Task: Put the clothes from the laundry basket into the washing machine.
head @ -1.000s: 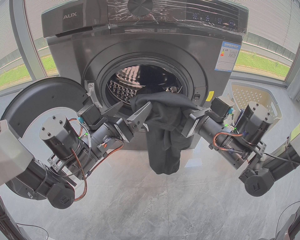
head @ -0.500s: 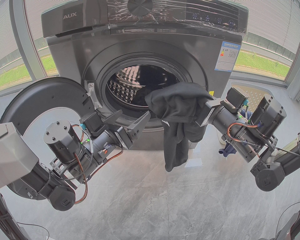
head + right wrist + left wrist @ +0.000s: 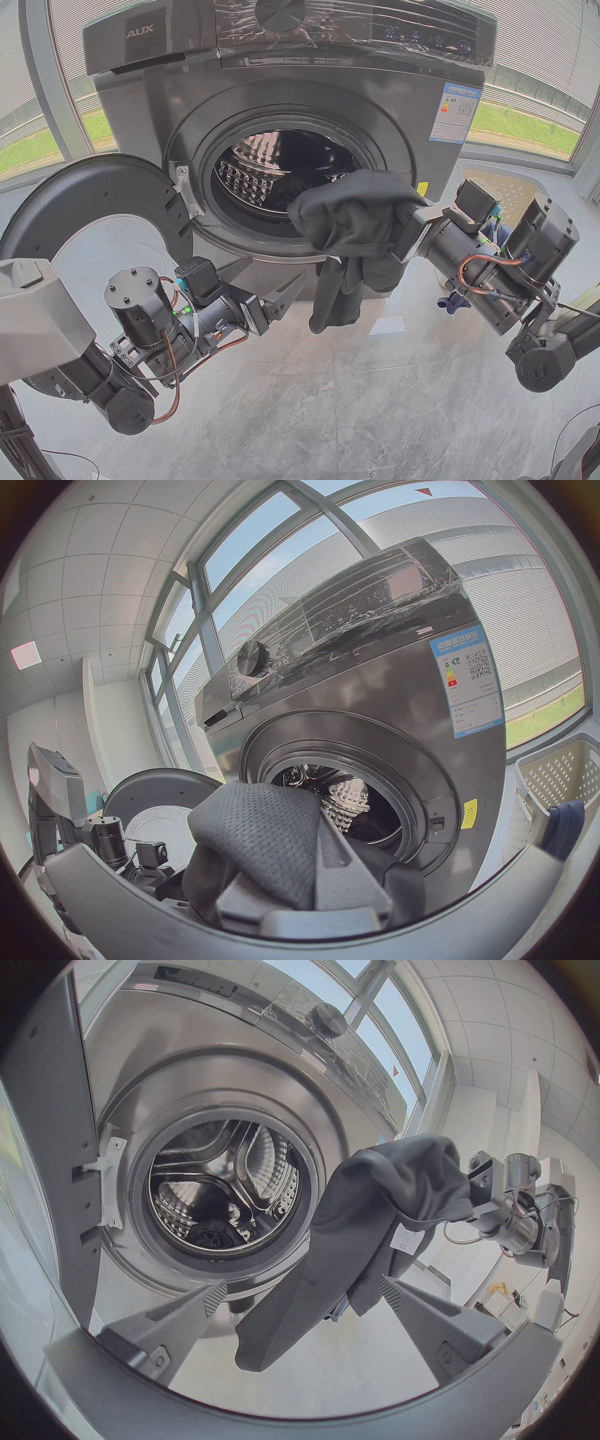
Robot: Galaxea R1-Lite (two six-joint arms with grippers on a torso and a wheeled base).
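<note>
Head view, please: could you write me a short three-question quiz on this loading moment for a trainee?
1. Fill in: the left pincer is ___ (open or shut).
2. What grips the garment? A. left pincer B. right pincer C. both
3. True or false: the door stands open.

Key: 1. open; 2. B; 3. true.
</note>
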